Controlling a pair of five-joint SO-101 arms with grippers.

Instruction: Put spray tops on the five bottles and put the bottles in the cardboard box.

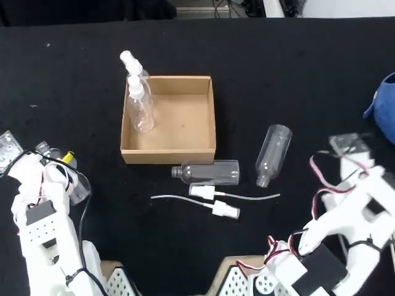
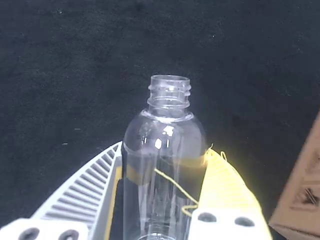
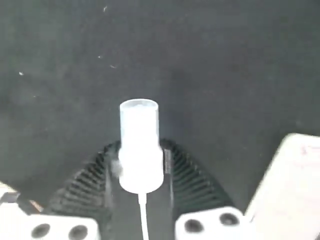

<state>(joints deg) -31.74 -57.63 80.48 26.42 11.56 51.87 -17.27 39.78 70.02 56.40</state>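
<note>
My left gripper [image 2: 165,150] is shut on a clear bottle [image 2: 167,135] whose neck is open, at the table's left front near the box corner [image 2: 300,195]. My right gripper [image 3: 141,147] is shut on a white spray top [image 3: 140,145] with its tube trailing back, at the table's right side [image 1: 347,147]. The cardboard box [image 1: 200,145] holds two topped bottles [image 1: 141,106]. One of them is at the box's far left corner. One topless bottle lies to the right of the box and another in front of it, with two loose spray tops [image 1: 203,191] [image 1: 225,211].
A blue object [image 1: 386,105] sits at the right edge. The black tabletop [image 1: 296,68] is bare behind the box. The arm bases stand along the front edge.
</note>
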